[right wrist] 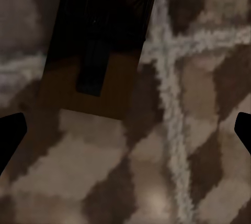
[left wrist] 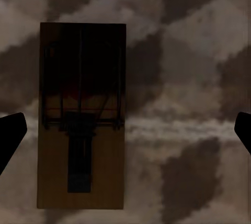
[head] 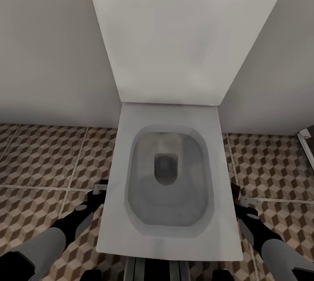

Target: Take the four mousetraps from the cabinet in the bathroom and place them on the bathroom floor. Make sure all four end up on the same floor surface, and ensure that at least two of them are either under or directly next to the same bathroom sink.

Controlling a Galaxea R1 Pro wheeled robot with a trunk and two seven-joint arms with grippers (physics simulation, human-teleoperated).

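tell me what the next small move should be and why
Probably lift both arms clear. Each wrist view shows a mousetrap lying flat on the bathroom floor, one under the open left gripper, one under the open right gripper, neither gripped. The white fixture ahead looks like a toilet, not the sink.

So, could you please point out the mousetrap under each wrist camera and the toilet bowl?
left mousetrap (left wrist: 81, 119): left wrist view, middle of its wooden board.
right mousetrap (right wrist: 97, 51): right wrist view, its dark wire bar.
toilet bowl (head: 113, 211): head view, its white rim.

Grey-sleeved arms (head: 41, 246) with black wrists, silver brackets, black fingers (left wrist: 10, 132).
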